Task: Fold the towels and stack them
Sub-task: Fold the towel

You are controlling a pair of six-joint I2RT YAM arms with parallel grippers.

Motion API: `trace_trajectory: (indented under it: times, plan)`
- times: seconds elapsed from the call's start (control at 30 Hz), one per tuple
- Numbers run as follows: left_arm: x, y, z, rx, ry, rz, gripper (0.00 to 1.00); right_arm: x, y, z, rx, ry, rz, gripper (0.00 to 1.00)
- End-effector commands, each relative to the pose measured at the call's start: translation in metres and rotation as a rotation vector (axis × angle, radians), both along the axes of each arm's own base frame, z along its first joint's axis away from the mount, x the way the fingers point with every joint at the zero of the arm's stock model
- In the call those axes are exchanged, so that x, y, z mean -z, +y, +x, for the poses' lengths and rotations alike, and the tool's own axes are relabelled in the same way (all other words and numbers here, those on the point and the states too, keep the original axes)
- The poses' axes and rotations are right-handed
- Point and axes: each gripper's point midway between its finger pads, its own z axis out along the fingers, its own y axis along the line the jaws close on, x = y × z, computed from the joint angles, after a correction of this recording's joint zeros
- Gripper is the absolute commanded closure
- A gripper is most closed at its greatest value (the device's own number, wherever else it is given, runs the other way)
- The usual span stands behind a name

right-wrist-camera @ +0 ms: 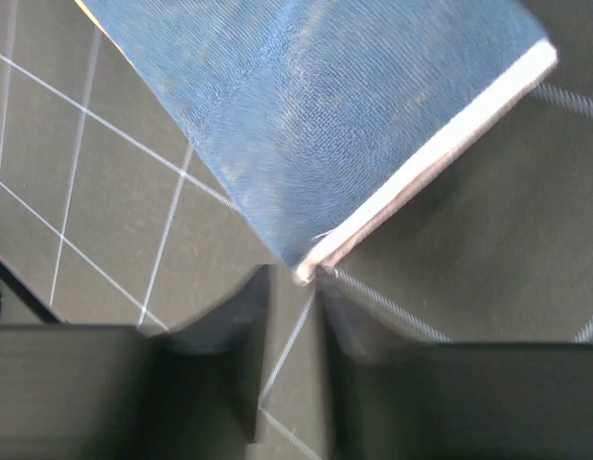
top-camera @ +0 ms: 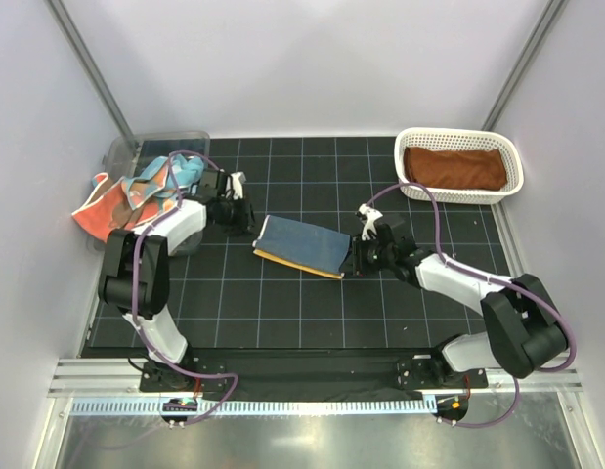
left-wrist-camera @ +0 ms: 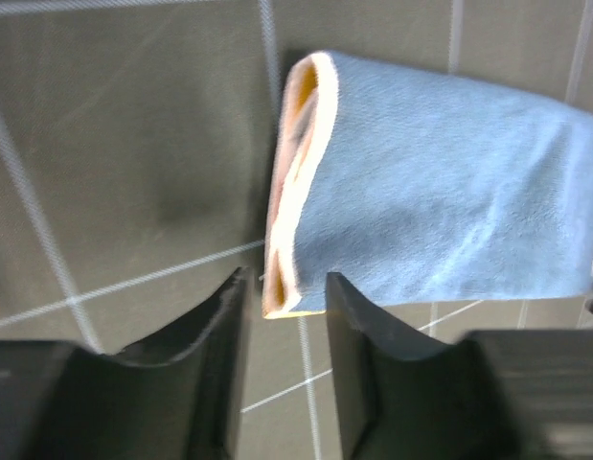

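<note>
Worktop (top-camera: 302, 313) of black matting with a white grid fills the floor of a white-walled booth. Bare squares lie in front of, behind and on both sides of the middle.

At the far right corner sits a white plastic lattice basket (top-camera: 514, 156) with a folded rust-brown towel (top-camera: 453, 168) lying flat inside it. At the far left corner stands a clear plastic bin (top-camera: 126, 149). A loose heap of coral-red and light-blue polka-dotted towels (top-camera: 126, 200) spills over its left wall and past the left edge of the mat.

In the middle lies a folded blue towel with a yellow underside (top-camera: 300, 244), a flat rectangle set slightly askew to the grid. Its long edges run left to right, and a yellow strip shows along the near edge. It is well apart from both the basket and the bin.

The left gripper (left-wrist-camera: 286, 278) is low at the towel's left end. Its jaws stand apart around the near-left corner, where the pale hem and yellow layers show at the fold's open edge, and neither finger presses the cloth.

The right gripper (right-wrist-camera: 293, 280) is low at the towel's right end. Its jaws are only narrowly parted, with the white-hemmed corner just at their tips and a grid line visible through the gap. The corner is not pinched.
</note>
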Motion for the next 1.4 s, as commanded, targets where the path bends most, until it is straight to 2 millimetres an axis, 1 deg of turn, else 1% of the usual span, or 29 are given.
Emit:
trace_trajectory:
  times: [0.0, 0.03, 0.07, 0.1, 0.17, 0.2, 0.23, 0.27, 0.33, 0.4, 0.43, 0.47, 0.5, 0.53, 0.6, 0.63, 0.73, 0.77, 0.83, 0.9, 0.97, 1.03, 1.13, 1.17, 1.2, 1.23, 1.27, 1.33, 1.37]
  plan:
    - [-0.025, 0.011, 0.005, -0.039, -0.049, 0.06, 0.57, -0.026, 0.002, 0.003, 0.018, -0.015, 0.013, 0.64]
    - [-0.03, 0.013, 0.006, -0.042, -0.056, 0.071, 0.56, -0.032, 0.0, 0.003, 0.024, -0.016, 0.006, 0.63]
    - [-0.032, 0.016, 0.006, -0.047, -0.058, 0.084, 0.55, -0.03, -0.004, -0.003, 0.028, 0.021, -0.02, 0.63]
    - [-0.04, 0.014, 0.009, -0.064, -0.069, 0.076, 0.55, -0.04, -0.002, 0.0, 0.029, 0.012, -0.017, 0.62]
    - [-0.048, 0.001, 0.007, -0.042, -0.079, 0.037, 0.55, -0.043, -0.001, -0.001, 0.041, 0.048, -0.012, 0.62]
    - [-0.048, -0.005, 0.005, -0.047, -0.071, 0.016, 0.55, -0.052, 0.003, 0.004, 0.046, 0.04, 0.005, 0.62]
    - [-0.051, -0.02, 0.006, -0.021, -0.091, -0.023, 0.56, -0.053, 0.01, 0.008, 0.04, 0.047, 0.029, 0.62]
    - [-0.05, -0.027, 0.004, -0.015, -0.086, -0.05, 0.56, -0.055, 0.014, 0.012, 0.043, 0.048, 0.048, 0.62]
    - [-0.037, -0.039, 0.002, -0.021, -0.058, -0.075, 0.57, -0.062, 0.024, 0.026, 0.075, 0.044, 0.097, 0.63]
    - [-0.027, -0.044, 0.001, -0.026, -0.037, -0.078, 0.57, -0.047, 0.029, 0.033, 0.113, 0.095, 0.105, 0.63]
    - [-0.013, -0.042, 0.0, -0.047, -0.016, -0.061, 0.57, -0.047, 0.034, 0.04, 0.111, 0.071, 0.135, 0.63]
    - [-0.006, -0.039, 0.0, -0.063, -0.01, -0.046, 0.57, -0.032, 0.036, 0.04, 0.12, 0.102, 0.134, 0.63]
    - [0.001, -0.035, -0.002, -0.078, -0.002, -0.028, 0.57, -0.013, 0.033, 0.032, 0.127, 0.145, 0.117, 0.63]
    - [0.011, -0.028, -0.001, -0.106, 0.002, 0.007, 0.56, -0.009, 0.036, 0.036, 0.126, 0.127, 0.138, 0.63]
    - [0.018, -0.022, 0.0, -0.131, 0.008, 0.034, 0.56, 0.023, 0.026, 0.026, 0.152, 0.174, 0.088, 0.63]
    - [0.021, -0.021, 0.001, -0.139, 0.014, 0.043, 0.56, 0.027, 0.023, 0.026, 0.157, 0.165, 0.077, 0.63]
    - [0.011, -0.022, 0.012, -0.151, -0.009, 0.051, 0.55, 0.032, 0.017, 0.021, 0.146, 0.163, 0.047, 0.63]
    - [0.005, -0.021, 0.02, -0.161, -0.026, 0.063, 0.55, 0.029, 0.017, 0.021, 0.139, 0.159, 0.041, 0.63]
    - [-0.004, -0.017, 0.022, -0.174, -0.008, 0.093, 0.54, 0.015, 0.018, 0.023, 0.127, 0.14, 0.047, 0.63]
    - [-0.026, -0.021, 0.034, -0.173, -0.059, 0.069, 0.52, -0.003, 0.022, 0.025, 0.113, 0.112, 0.072, 0.63]
    - [-0.039, -0.028, 0.04, -0.156, -0.09, 0.03, 0.51, -0.01, 0.022, 0.024, 0.119, 0.116, 0.079, 0.63]
    - [-0.046, -0.046, 0.044, -0.097, -0.099, -0.047, 0.49, -0.021, 0.025, 0.03, 0.144, 0.105, 0.105, 0.63]
    - [-0.031, -0.059, 0.05, -0.045, -0.061, -0.085, 0.49, -0.025, 0.023, 0.039, 0.216, 0.107, 0.121, 0.61]
    - [-0.026, -0.058, 0.052, -0.044, -0.053, -0.078, 0.49, -0.023, 0.022, 0.041, 0.24, 0.114, 0.119, 0.58]
    - [-0.011, -0.058, 0.054, -0.044, -0.028, -0.065, 0.49, -0.023, 0.019, 0.046, 0.293, 0.124, 0.118, 0.54]
    - [-0.008, -0.058, 0.059, -0.047, -0.029, -0.066, 0.5, -0.017, 0.013, 0.046, 0.336, 0.142, 0.096, 0.49]
    - [-0.004, -0.058, 0.062, -0.055, -0.021, -0.067, 0.49, -0.009, 0.003, 0.052, 0.403, 0.141, 0.056, 0.4]
    - [0.011, -0.058, 0.065, -0.063, 0.016, -0.07, 0.49, -0.005, -0.001, 0.053, 0.46, 0.173, 0.041, 0.37]
    - [0.011, -0.058, 0.07, -0.067, 0.014, -0.074, 0.49, -0.004, -0.002, 0.055, 0.48, 0.174, 0.041, 0.36]
